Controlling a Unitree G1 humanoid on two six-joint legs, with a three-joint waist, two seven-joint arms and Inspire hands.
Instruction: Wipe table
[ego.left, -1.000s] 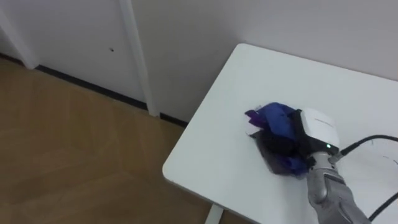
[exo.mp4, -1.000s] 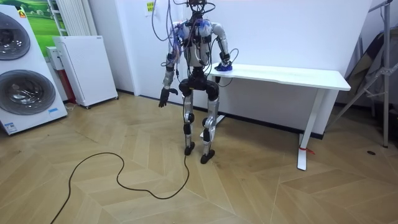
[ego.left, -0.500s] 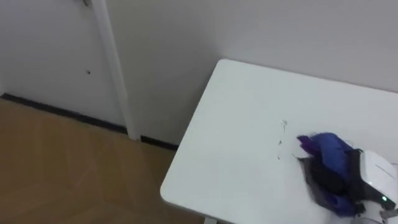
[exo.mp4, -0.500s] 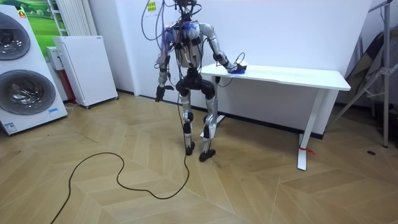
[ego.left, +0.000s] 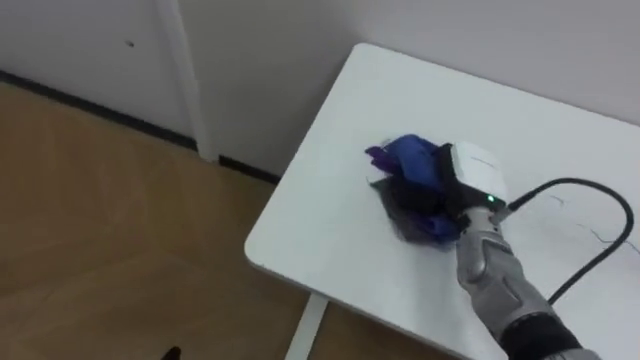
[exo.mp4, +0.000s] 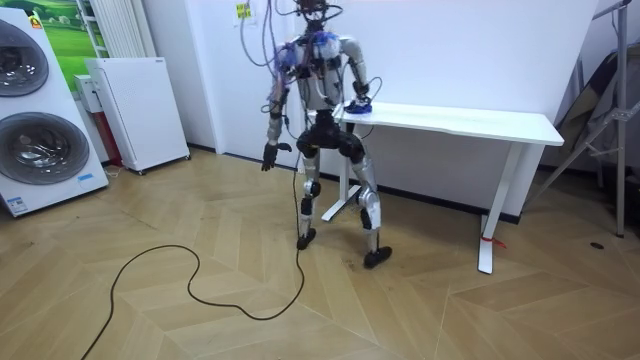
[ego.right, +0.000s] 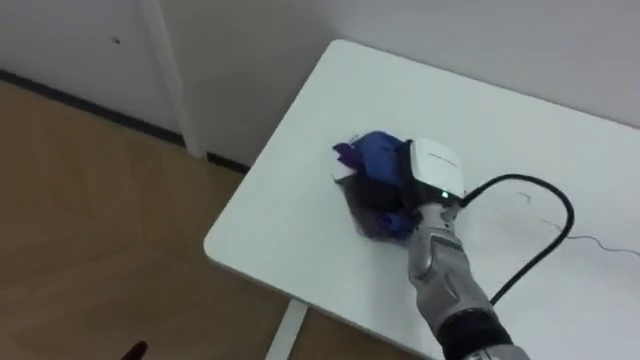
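Note:
A crumpled blue and purple cloth (ego.left: 403, 160) (ego.right: 370, 158) lies on the white table (ego.left: 335, 235) (ego.right: 295, 235), near its left front corner. My right hand (ego.left: 467, 178) (ego.right: 432, 167) comes in from the lower right and rests on the cloth, its dark fingers curled into the folds. In the room view the cloth (exo.mp4: 360, 103) is at the end of the table (exo.mp4: 470, 118) on the room view's left, where I stand with my legs spread. My left hand (exo.mp4: 268, 155) hangs at my side with relaxed fingers.
A white door frame (ego.left: 180, 75) and wall run behind the table's corner, with wooden floor (ego.left: 110, 220) below. On the room view's left are a washing machine (exo.mp4: 35, 120) and a white cabinet (exo.mp4: 135, 110). A folded metal stand (exo.mp4: 600, 110) is beyond the table's far end.
My right hand swept the cloth away along the table, then back toward the left front corner. I have shifted my feet into a wider stance, and the eye views moved with me.

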